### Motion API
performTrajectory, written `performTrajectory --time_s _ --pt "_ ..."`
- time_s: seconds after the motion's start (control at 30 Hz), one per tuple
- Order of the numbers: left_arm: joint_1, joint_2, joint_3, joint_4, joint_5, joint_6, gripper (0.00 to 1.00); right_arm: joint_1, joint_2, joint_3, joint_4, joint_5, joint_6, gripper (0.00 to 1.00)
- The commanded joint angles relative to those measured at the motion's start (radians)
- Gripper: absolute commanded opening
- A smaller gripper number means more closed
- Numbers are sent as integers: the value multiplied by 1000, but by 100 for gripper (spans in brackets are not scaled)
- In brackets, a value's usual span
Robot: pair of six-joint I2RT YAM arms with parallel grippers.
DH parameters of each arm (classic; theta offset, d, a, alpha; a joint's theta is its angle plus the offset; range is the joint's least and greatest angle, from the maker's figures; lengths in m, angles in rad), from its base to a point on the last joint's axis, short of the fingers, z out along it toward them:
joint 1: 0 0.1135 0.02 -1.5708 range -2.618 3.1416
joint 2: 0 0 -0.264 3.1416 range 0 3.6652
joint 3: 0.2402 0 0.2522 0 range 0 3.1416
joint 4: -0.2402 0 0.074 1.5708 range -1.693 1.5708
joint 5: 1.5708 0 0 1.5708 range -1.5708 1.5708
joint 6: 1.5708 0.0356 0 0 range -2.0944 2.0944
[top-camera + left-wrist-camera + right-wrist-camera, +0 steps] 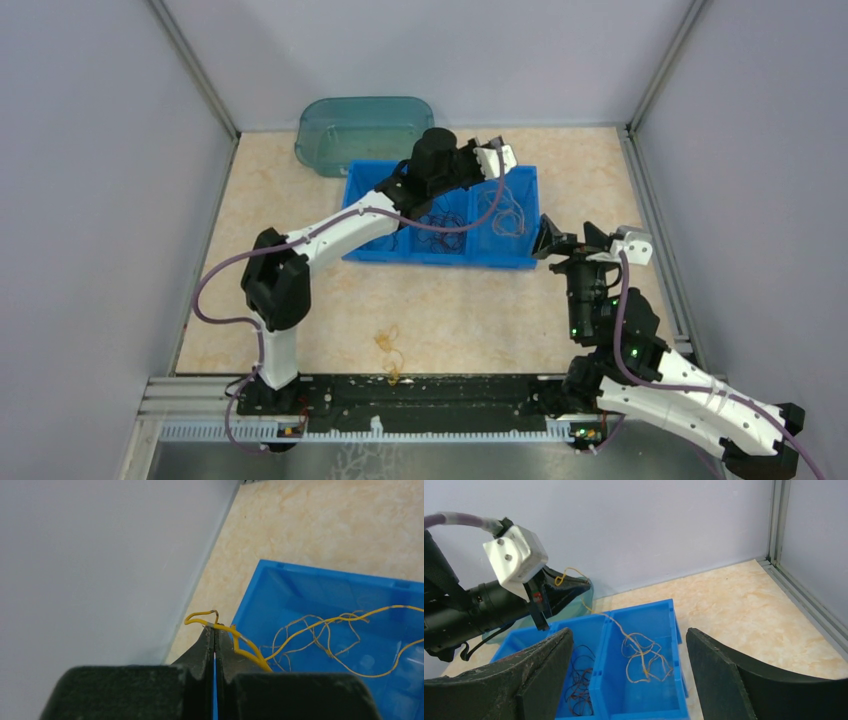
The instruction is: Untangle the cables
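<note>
Plain grey-lilac walls (90, 200) enclose a beige marbled tabletop (470, 310) on three sides, with aluminium rails (652, 210) along the edges, under even, soft light.

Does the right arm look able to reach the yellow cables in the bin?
Probably yes: the open right tool faces the yellow cables in the blue bin, nothing between; the left tool pinches one.

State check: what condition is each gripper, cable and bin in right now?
Left gripper: shut on yellow cable.
Yellow cable: one end pinched, rest trailing into a tangle in the blue bin.
Right gripper: open, empty.
Dark cables: clumped in the bin's middle compartment.
Blue bin: upright on the table.
Loose orange cable: lying on the table.
</note>
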Motion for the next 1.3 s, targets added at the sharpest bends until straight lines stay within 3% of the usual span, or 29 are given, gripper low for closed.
performTrajectory --time_s 0.0,0.13,0.4,0.5,0.57,0.67,0.77,0.87,1.0,1.17,1.27 --pt "-10 18 -7 -68 -45 52 0 -11 -1 8 3 24 5 84" --pt "-8 48 9 -46 5 28 0 -11 -1 0 -27 38 36 83" --pt "6 186 151 -183 172 -101 7 -39 17 -58 -155 -15 223 80" --pt "37 265 280 -297 259 -185 8 -145 85 -89 -176 -183 347 79" --pt "47 313 352 -361 288 -204 8 -279 155 -108 -170 -349 426 76" --pt "51 341 378 -390 325 -171 13 -473 232 -113 -134 -603 534 69" --pt "52 348 374 -407 346 -157 18 -589 299 -82 -120 -731 602 62" --pt "53 351 367 -445 370 -113 40 -615 340 -48 -123 -742 617 61" --pt "52 334 379 -559 450 5 97 -630 372 -14 -135 -722 653 64" --pt "50 277 375 -658 446 155 100 -660 404 20 -143 -732 665 64" --pt "44 231 338 -626 317 233 100 -671 424 39 -142 -741 677 63"
